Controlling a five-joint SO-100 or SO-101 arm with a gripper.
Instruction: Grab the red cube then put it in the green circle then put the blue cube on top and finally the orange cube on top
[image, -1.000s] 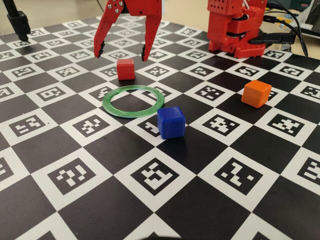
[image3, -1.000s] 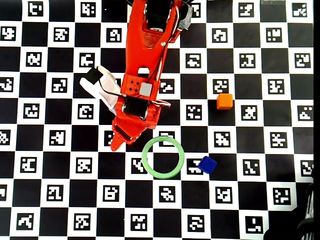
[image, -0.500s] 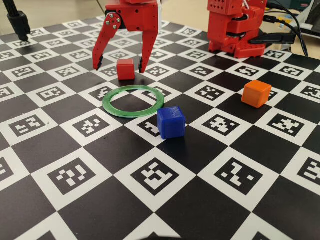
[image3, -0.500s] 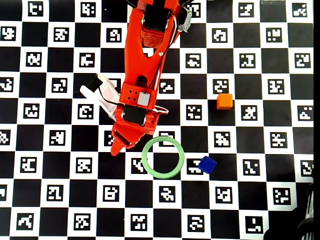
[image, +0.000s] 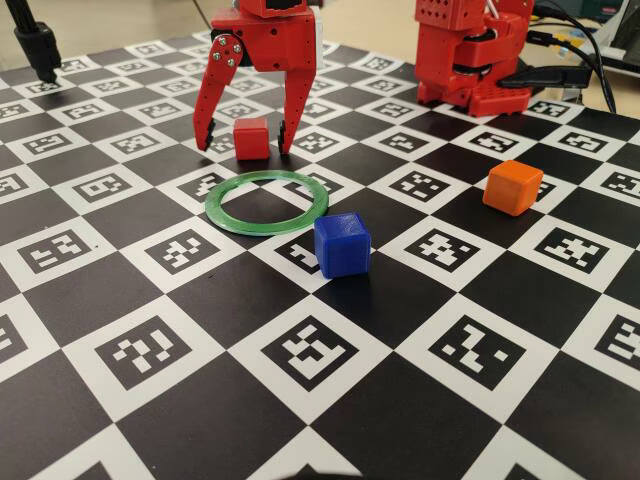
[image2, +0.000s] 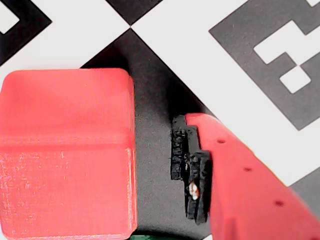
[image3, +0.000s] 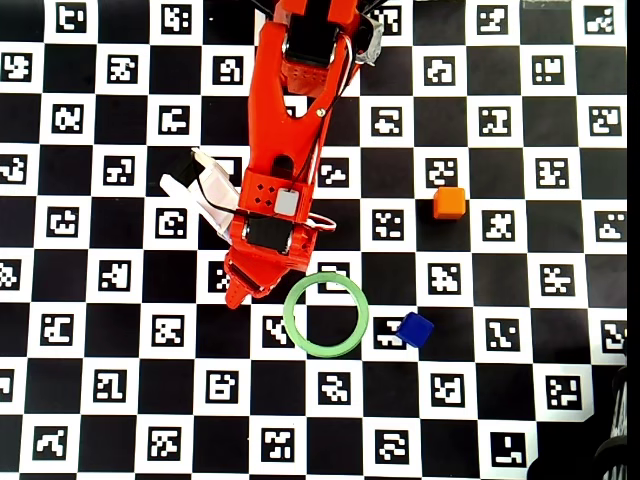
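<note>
Red cube (image: 251, 138) sits on the checkered marker surface (image: 200, 380), upper-left of centre in the fixed view, w/ the red pincer (image: 245, 138) lowered around it: one finger tip on each side, jaws spread, gaps visible both sides, tips near the board. Not pinching anything. Wrist view fills its left half w/ the cube (image2: 67, 152); one red finger w/ a black pad (image2: 192, 172) stands right of it, a dark strip of board between, so no contact on that side. Other finger not in that view.

Green circle (image: 267, 201) lies flat just below the cube in the fixed view, close but apart, centre open. Blue cube (image: 342, 245) stands just beside the ring's lower-right rim; not touching. Orange cube (image: 513, 187) is well apart at mid-right, on its own.

Overhead view: arm comes down from top centre, pincer (image3: 255, 285) at frame centre-left, hiding the red cube. Ring (image3: 326, 315) just right and below the pincer tip, blue cube (image3: 415, 329) right of the ring, orange cube (image3: 449, 203) upper right.

Red arm base (image: 470, 55) at top right of the fixed view, cables behind. Black clamp post (image: 35, 45) top left.
</note>
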